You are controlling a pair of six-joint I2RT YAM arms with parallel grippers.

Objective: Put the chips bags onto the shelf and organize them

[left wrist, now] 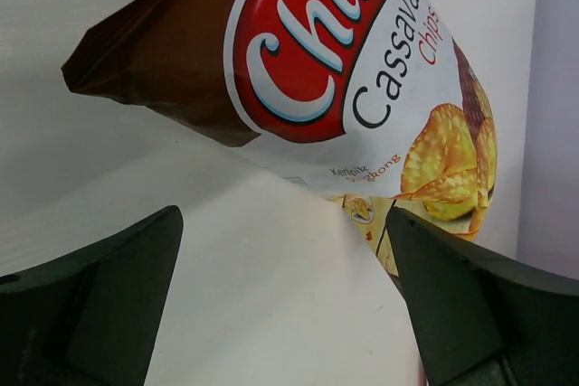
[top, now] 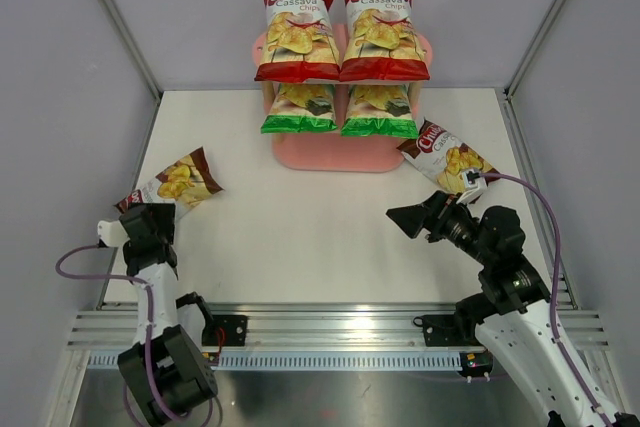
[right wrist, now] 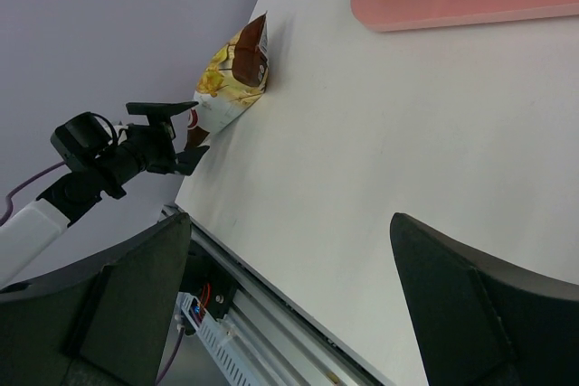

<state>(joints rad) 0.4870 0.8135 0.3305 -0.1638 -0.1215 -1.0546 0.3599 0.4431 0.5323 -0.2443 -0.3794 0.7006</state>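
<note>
Top external view: red bags [top: 297,35] and green bags [top: 300,110] occupy the shelf [top: 335,160]. Two remain on the desk [top: 300,237]: left brown bag [top: 180,182] just ahead of the left jaws, right brown bag [top: 448,155] beside the right jaws. Both jaws stand wide apart, empty.

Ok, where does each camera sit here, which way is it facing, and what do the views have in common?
Top external: above and behind the robot, looking down on the table, pink shelf and both arms, left gripper and right gripper open.
Left wrist: on the left arm, looking past its own fingers at the left brown chips bag, close.
Right wrist: on the right arm, facing left across the table; own fingers below, left gripper beyond.
Shared: that brown bag shows in all three.
</note>
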